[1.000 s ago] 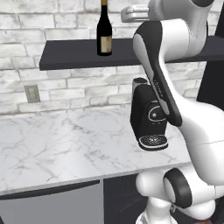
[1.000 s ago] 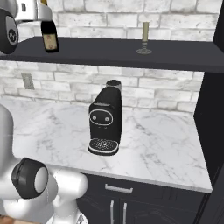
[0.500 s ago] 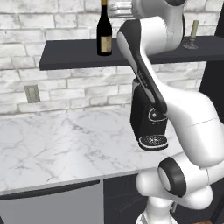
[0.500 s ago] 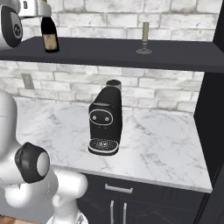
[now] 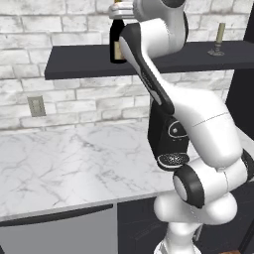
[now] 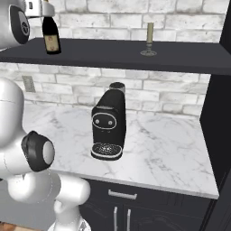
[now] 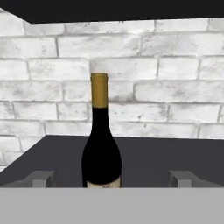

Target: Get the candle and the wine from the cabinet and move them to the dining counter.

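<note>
The wine (image 7: 101, 144), a dark bottle with a gold-foil neck, stands upright on the dark cabinet shelf (image 7: 166, 153) straight ahead of my gripper (image 7: 112, 178). The gripper is open. Its fingertips (image 7: 43, 178) stand wide apart, level with the bottle's upper part and short of it, one on each side. From the left base view, my arm covers part of the wine (image 5: 117, 47). The candle (image 6: 149, 39) stands in its small holder further right on the same cabinet (image 6: 113, 53), well away from the wine (image 6: 51, 34).
A black coffee machine (image 6: 108, 124) stands on the marble worktop (image 6: 171, 144) below the shelf. A wall outlet (image 5: 35, 105) sits in the white brick wall. A tall dark unit (image 6: 219, 135) closes off the right side.
The arm has swung left and up along the shelf, and the hand has come in front of the wine. The bottle and candle have not moved, and the gripper stays open.
</note>
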Available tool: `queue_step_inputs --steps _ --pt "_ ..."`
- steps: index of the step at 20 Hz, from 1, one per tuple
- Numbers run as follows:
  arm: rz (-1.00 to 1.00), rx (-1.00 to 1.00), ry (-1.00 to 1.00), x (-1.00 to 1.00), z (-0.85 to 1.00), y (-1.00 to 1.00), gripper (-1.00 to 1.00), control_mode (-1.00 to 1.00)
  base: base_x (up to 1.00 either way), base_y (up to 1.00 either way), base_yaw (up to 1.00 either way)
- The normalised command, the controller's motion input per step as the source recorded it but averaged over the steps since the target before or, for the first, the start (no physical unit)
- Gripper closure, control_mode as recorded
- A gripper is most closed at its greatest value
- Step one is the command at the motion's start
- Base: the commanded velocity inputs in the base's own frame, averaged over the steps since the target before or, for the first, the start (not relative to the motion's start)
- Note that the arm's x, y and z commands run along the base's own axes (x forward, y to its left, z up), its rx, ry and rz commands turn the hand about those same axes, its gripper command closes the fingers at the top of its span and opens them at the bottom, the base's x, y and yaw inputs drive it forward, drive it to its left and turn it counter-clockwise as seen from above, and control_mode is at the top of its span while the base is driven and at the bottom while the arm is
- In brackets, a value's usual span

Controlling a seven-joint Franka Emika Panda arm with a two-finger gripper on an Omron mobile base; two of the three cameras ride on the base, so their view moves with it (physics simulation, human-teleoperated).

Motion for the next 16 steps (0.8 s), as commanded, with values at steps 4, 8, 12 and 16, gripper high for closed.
queue_step_inputs --steps 4,8,12,16 --pt "0.0 0.01 0.0 0.31 0.0 0.01 -1.0 -1.0 0.0 0.0 0.0" --pt "0.0 0.0 0.0 0.32 0.0 0.01 -1.0 -1.0 0.0 0.0 0.0" --pt "0.0 0.0 0.0 0.26 0.0 0.07 -1.0 -1.0 0.0 0.0 0.0" --pt "0.0 0.0 0.0 0.18 0.0 0.11 -1.0 -1.0 0.0 0.0 0.0"
